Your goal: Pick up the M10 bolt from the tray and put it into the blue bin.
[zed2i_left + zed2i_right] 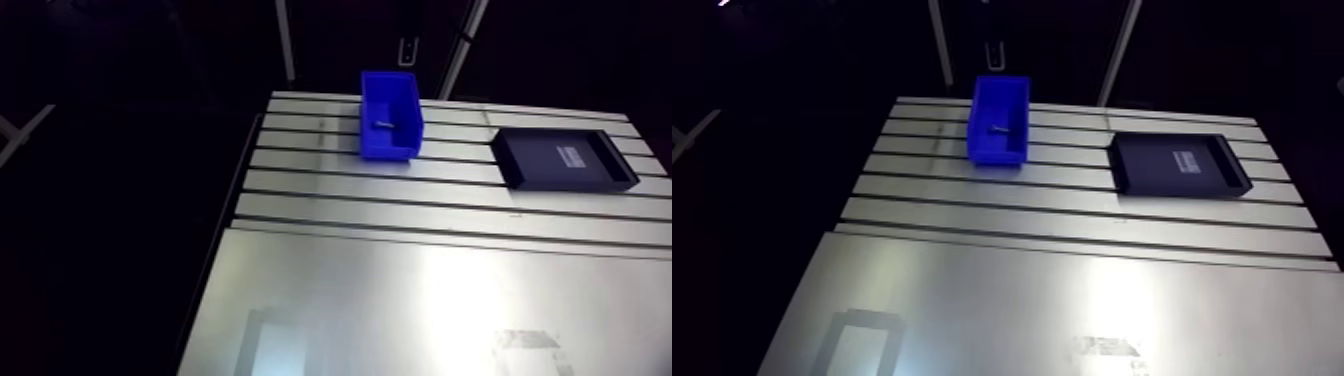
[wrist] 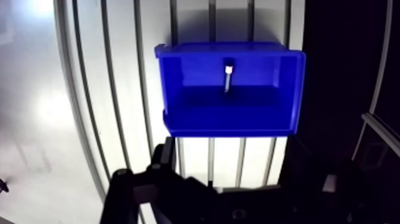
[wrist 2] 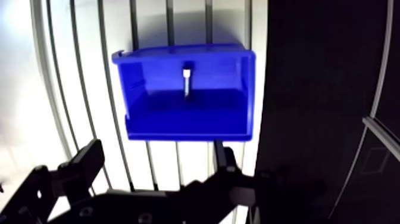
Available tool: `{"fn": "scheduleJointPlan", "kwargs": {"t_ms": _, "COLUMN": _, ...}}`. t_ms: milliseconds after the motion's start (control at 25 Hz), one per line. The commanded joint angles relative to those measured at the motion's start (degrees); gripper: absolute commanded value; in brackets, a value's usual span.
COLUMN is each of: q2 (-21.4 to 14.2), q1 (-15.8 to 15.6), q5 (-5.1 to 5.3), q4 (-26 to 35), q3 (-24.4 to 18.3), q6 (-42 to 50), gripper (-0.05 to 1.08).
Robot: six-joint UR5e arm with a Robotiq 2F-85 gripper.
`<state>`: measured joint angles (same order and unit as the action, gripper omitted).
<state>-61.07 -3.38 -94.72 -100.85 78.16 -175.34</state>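
Table (image 1: 400,225) edge sits on my left in the arm view, with slotted aluminium across the far half and a smooth plate catching glare across the near half. Moving right along the slotted part, I come to the blue bin (image 1: 392,148). It stands upright near the far left corner of the table, with its long side running away from me. The M10 bolt (image 1: 383,124) lies inside it on the floor, small and pale against the blue. Further right and well apart from the bin, the black tray (image 1: 535,162) lies flat on the slots. I can see a pale rectangular patch (image 1: 575,157) on its floor, too small for me to read.

From the wrist view I read the fingers (image 3: 89,162) as spread wide, one to either side, with nothing gripped between them. Only bare slotted table shows in the gap. The bin is just ahead of them and roughly centred on that gap, and its near wall is the closest part to the fingertips. I cannot tell how high above it they hang. Inside the bin the bolt lies crosswise. Its dark head is toward the wall farther from the fingers, and its bright shank points back toward them. To the right of the bin the table ends and the view goes dark.
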Motion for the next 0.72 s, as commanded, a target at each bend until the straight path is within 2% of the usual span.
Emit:
{"fn": "scheduleJointPlan", "kwargs": {"t_ms": 40, "q2": -2.9, "q1": -1.4, "q5": 0.63, "q4": 17.6, "q3": -14.3, "q6": 26.0, "gripper": 0.01}}
{"fn": "scheduleJointPlan", "kwargs": {"t_ms": 120, "q2": -3.8, "q1": -1.3, "q5": 0.72, "q4": 17.8, "q3": -14.6, "q6": 35.6, "gripper": 0.01}}
{"fn": "scheduleJointPlan", "kwargs": {"t_ms": 200, "q2": -4.0, "q1": -1.3, "q5": 0.28, "q4": 17.9, "q3": -14.7, "q6": 47.1, "gripper": 0.01}}
{"fn": "scheduleJointPlan", "kwargs": {"t_ms": 240, "q2": -4.5, "q1": -1.3, "q5": 0.54, "q4": 18.0, "q3": -14.1, "q6": 52.3, "gripper": 0.01}}
{"fn": "scheduleJointPlan", "kwargs": {"t_ms": 280, "q2": -5.0, "q1": -1.5, "q5": 0.19, "q4": 18.0, "q3": -13.7, "q6": 56.8, "gripper": 0.01}}
{"fn": "scheduleJointPlan", "kwargs": {"t_ms": 320, "q2": -5.4, "q1": -1.5, "q5": 0.63, "q4": 17.9, "q3": -13.3, "q6": 60.9, "gripper": 0.01}}
{"fn": "scheduleJointPlan", "kwargs": {"t_ms": 360, "q2": -5.8, "q1": -1.5, "q5": 0.54, "q4": 18.0, "q3": -12.9, "q6": 64.8, "gripper": 0.01}}
{"fn": "scheduleJointPlan", "kwargs": {"t_ms": 600, "q2": -9.5, "q1": -0.9, "q5": 0.63, "q4": 17.8, "q3": -11.5, "q6": 80.6, "gripper": 0.01}}
{"fn": "scheduleJointPlan", "kwargs": {"t_ms": 720, "q2": -11.1, "q1": -0.1, "q5": 0.72, "q4": 17.5, "q3": -11.1, "q6": 83.8, "gripper": 0.01}}
